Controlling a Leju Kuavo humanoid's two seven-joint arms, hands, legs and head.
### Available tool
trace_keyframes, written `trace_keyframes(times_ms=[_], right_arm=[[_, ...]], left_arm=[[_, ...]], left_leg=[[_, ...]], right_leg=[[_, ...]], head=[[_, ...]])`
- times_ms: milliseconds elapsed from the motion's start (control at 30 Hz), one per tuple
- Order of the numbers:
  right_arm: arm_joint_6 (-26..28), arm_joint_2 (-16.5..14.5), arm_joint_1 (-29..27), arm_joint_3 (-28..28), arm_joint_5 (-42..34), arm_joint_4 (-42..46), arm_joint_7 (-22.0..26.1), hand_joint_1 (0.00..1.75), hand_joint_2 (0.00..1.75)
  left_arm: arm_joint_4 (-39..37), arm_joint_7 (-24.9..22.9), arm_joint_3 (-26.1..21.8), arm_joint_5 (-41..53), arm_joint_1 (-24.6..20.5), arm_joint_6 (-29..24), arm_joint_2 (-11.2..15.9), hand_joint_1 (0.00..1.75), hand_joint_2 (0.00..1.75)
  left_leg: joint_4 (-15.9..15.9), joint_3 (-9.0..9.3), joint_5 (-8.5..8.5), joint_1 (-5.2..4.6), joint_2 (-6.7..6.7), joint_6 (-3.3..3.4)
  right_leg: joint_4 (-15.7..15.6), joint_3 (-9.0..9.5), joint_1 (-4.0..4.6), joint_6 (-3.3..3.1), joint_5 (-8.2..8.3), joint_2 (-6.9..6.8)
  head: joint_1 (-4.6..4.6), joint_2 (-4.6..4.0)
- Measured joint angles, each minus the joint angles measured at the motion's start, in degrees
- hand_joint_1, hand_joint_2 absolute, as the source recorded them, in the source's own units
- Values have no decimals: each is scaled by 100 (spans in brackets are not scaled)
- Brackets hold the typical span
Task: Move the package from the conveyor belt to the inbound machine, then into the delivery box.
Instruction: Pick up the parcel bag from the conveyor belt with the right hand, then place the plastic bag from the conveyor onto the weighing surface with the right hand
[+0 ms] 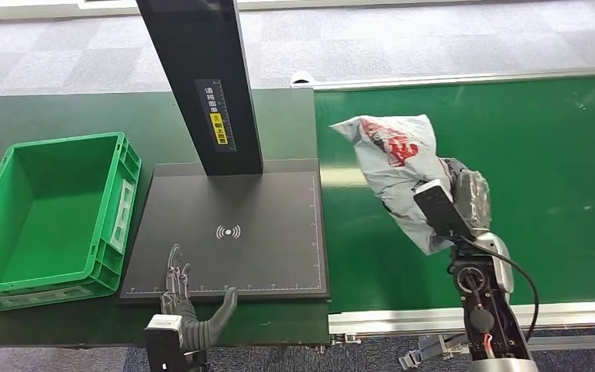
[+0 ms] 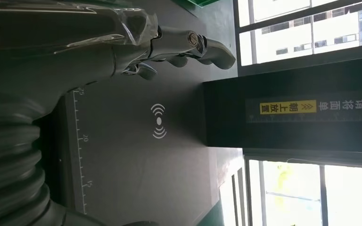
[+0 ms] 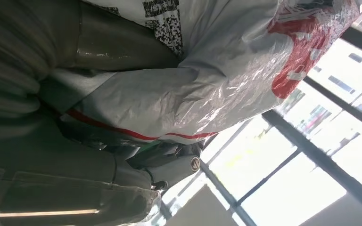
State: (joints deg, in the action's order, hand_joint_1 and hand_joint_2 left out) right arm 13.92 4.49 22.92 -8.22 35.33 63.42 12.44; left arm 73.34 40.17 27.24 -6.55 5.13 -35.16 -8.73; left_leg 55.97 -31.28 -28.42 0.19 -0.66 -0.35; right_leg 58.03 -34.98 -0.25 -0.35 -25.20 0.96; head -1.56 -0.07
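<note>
The package (image 1: 391, 159) is a grey plastic mailer with red print. My right hand (image 1: 465, 198) grips it and holds it up above the green conveyor belt (image 1: 558, 155); up close the bag (image 3: 217, 80) covers most of that hand (image 3: 136, 169). Left of the belt lies the inbound machine's black scan plate (image 1: 232, 232) with a wave symbol and a black post (image 1: 201, 77). My left hand (image 1: 190, 298) is open, fingers spread, over the plate's near edge (image 2: 122, 155); its fingers (image 2: 188, 44) hold nothing. The green delivery box (image 1: 50, 213) stands empty at far left.
The dark table (image 1: 62, 112) carries the box and the scan plate. The belt's metal frame (image 1: 434, 318) runs along its near side. Grey carpet tiles (image 1: 356, 39) lie beyond the table and belt.
</note>
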Motion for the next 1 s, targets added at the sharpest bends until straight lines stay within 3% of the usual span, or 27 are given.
trace_keyframes(times_ms=[167,333,367,467,500,667,833,1000], right_arm=[[-600,-337,44,-1128,-283,-83,-64,175,175],[-650,-701,37,-1752,-312,-435,-110,175,175],[-655,-743,36,-1808,-335,-497,-110,165,175],[-681,-845,48,-1911,-400,-679,-111,36,175],[-702,-869,63,-1932,-421,-740,-115,2,175],[-859,-966,216,-1963,-718,-1051,-60,0,175],[-1163,-971,310,-1779,-1501,-1165,421,0,175],[-1405,-848,266,-1484,-2207,-957,703,0,175]], left_arm=[[-166,0,-18,46,-231,269,-104,0,175],[-381,0,-13,79,-432,415,-174,0,175],[-415,0,-8,82,-459,436,-181,0,175],[-521,0,12,88,-532,469,-195,0,175],[-559,0,18,87,-558,467,-201,0,175],[-705,0,25,69,-670,304,-235,0,175],[-742,0,27,137,-667,162,-212,0,175],[-759,-10,154,667,-682,418,-57,0,175]], left_leg=[[0,4,2,1,-3,-1],[0,-2,1,1,-6,-1],[0,-3,1,0,-6,-1],[1,-4,1,-1,-5,-1],[1,-4,1,-2,-5,0],[2,-1,1,-2,-5,-1],[2,0,1,-1,-5,-1],[2,0,1,-2,-6,-1]], right_leg=[[1,-3,2,0,0,-1],[0,-7,4,0,-2,-6],[0,-7,3,1,-2,-7],[0,-7,1,1,-2,-8],[0,-7,0,1,-2,-8],[0,-6,-1,2,-1,-8],[0,-7,0,1,-1,-8],[0,-7,-1,2,-1,-8]], head=[[-1,0],[1,0],[1,0],[2,0],[1,0],[1,0],[1,0],[1,0]])
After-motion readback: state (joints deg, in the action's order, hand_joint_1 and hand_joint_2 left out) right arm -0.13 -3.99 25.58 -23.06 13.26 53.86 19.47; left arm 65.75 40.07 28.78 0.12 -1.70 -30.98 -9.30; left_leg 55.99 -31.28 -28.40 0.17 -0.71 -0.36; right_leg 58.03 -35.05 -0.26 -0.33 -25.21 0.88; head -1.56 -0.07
